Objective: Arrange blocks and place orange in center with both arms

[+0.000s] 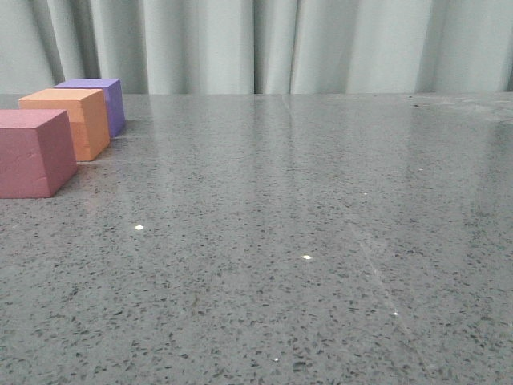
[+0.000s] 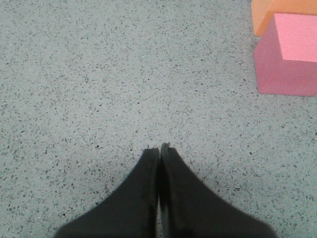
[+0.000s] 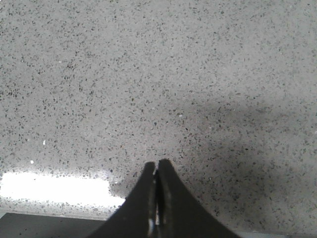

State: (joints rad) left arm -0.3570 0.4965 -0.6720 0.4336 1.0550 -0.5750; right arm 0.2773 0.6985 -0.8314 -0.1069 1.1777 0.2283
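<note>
On my far left three foam blocks stand in a row on the grey speckled worktop [image 1: 304, 241], running away from me. The pink-red block [image 1: 32, 152] is nearest, the orange block [image 1: 68, 120] sits just behind it, and the purple block [image 1: 100, 100] is last, close to the pale curtain [image 1: 256, 44]. So the orange one is in the middle of the row. Whether the blocks touch one another I cannot tell.

My left jaws [image 2: 159, 147] hang over bare worktop, their two black fingers pressed together with nothing between them. In my left wrist view the pink-red block [image 2: 290, 54] stands well apart from these jaws, off to one side ahead of the tips, and a corner of the orange block [image 2: 277, 12] shows just beyond it.

My right jaws [image 3: 157, 162] are likewise closed tight and hold nothing. Only speckled worktop lies ahead of them, with a bright patch of reflected light [image 3: 54, 188] beside the fingers. No container is in any view.
</note>
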